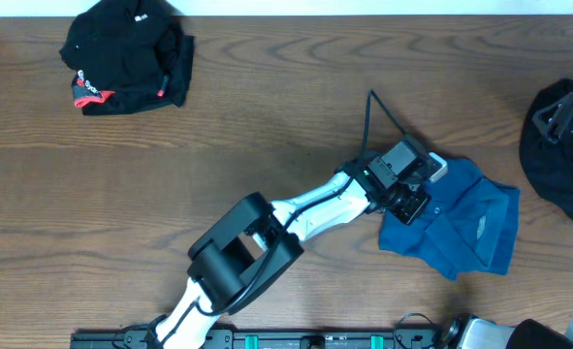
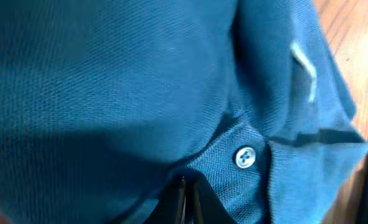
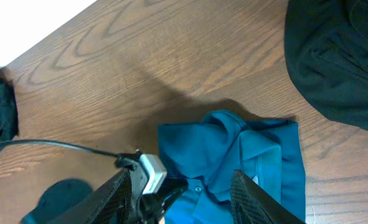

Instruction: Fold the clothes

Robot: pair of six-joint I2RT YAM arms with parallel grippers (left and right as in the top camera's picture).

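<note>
Overhead cam: the teal shirt (image 1: 461,228) is lying bunched up on the wooden table (image 1: 218,145) out around 4 o'clock, fairly rumpled, nowhere near flat. The left gripper (image 1: 407,199) is right on the shirt's 9 o'clock edge, arm stretched in from the bottom of the frame.

On the left wrist cam it's basically all teal fabric. The jaws are squeezed fully together, pinching a fold of the shirt just below a little white button (image 2: 245,157).

The right gripper (image 3: 180,205) hangs above the table with its jaws about half spread and nothing between them. You can see the shirt down below through the gap.

The other clothes sit well apart from the shirt: the black garment with red-and-white trim (image 1: 126,58) is up at 10 o'clock, and the plain dark garment (image 1: 557,150) is heaped at the 3 o'clock edge.
</note>
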